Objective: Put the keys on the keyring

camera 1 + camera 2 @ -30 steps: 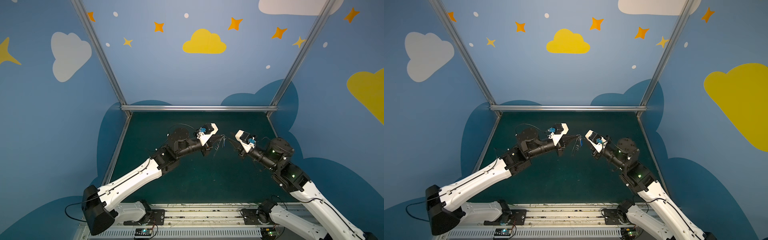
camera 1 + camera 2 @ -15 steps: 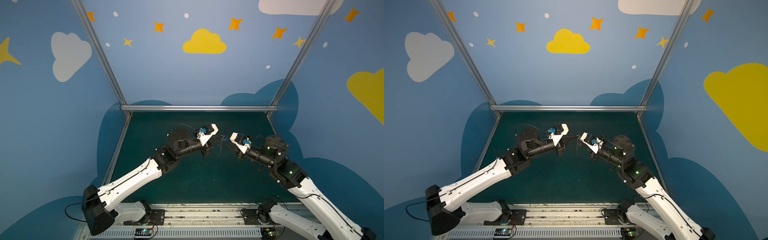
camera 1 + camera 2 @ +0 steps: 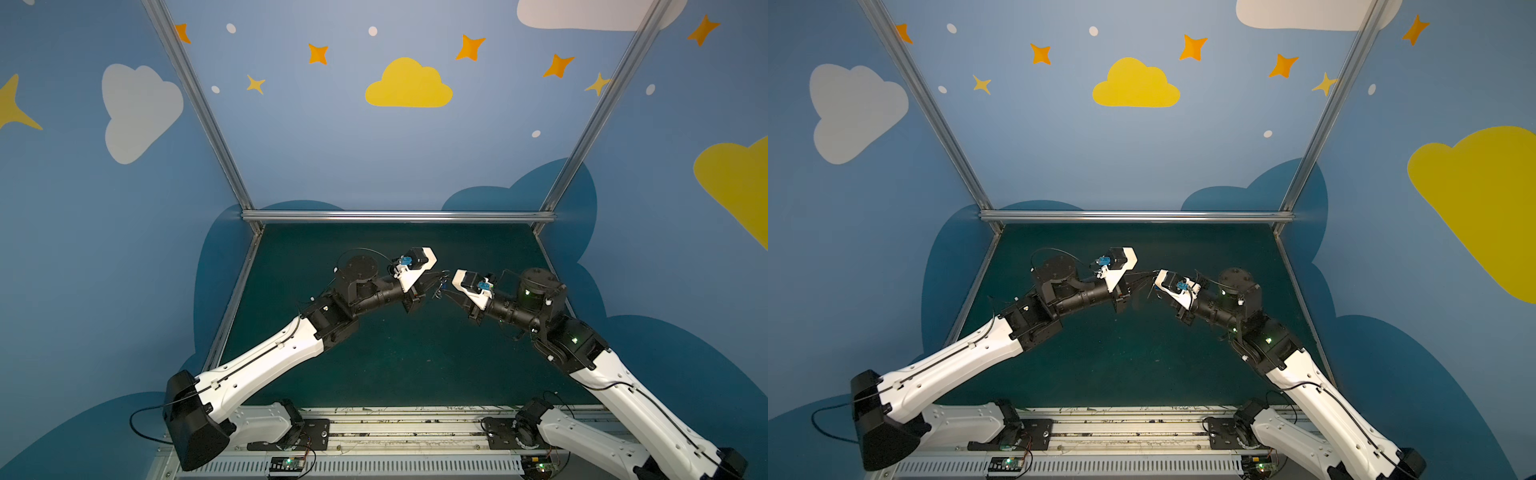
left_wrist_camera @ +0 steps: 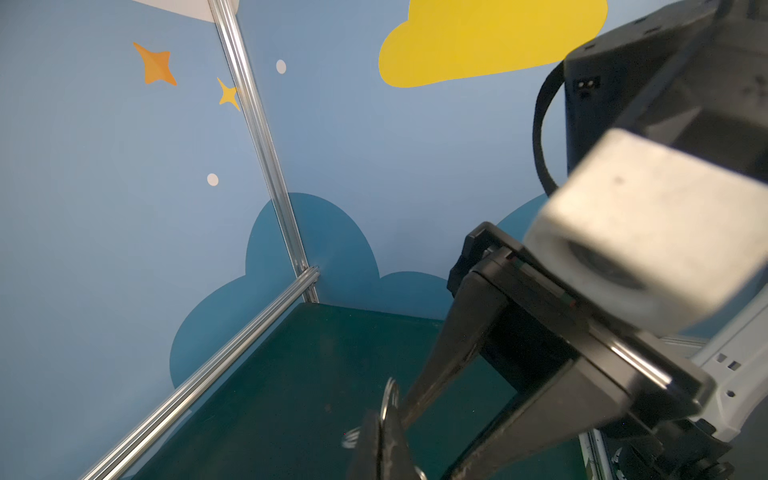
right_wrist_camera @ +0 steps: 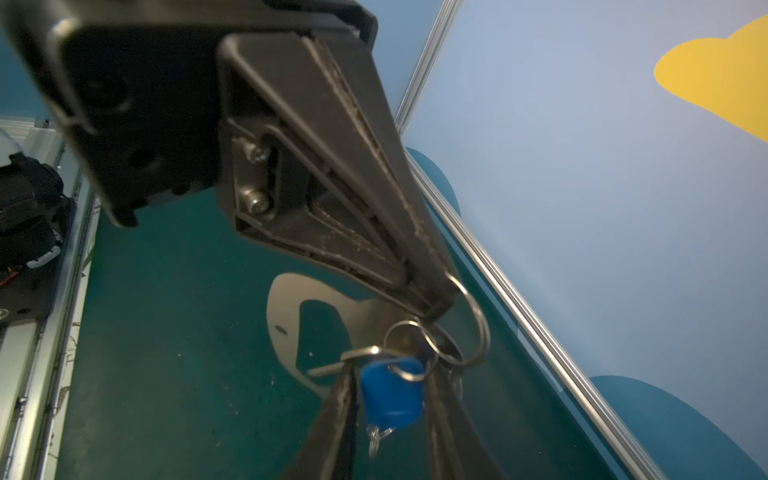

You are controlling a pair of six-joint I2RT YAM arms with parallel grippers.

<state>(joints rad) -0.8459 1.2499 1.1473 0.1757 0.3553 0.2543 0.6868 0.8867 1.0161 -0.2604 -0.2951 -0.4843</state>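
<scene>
Green table (image 3: pixel 415 365), blue cloud walls (image 3: pixel 374 166), left claw (image 5: pixel 436 303) pinching keyring (image 5: pixel 286 316), right claw (image 5: pixel 389 376) half-open around keys (image 5: pixel 392 397), hold unclear

Left end effector (image 5: pixel 434 301) clamped, raised midair

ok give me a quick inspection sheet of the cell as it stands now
surface: dark green mat, light scuffs
job's things: the keyring, a grey plate with wire rings, is held in the air; the keys, blue-capped, sit among its rings
clutter: nothing seen
grippers: left gripper shut on the keyring's wire ring; right gripper jaws apart either side of the keys, grip cannot be told
cables: black cable looped over the left wrist, clear of the fingers
surroundings: blue walls with clouds and stars, aluminium frame
</scene>
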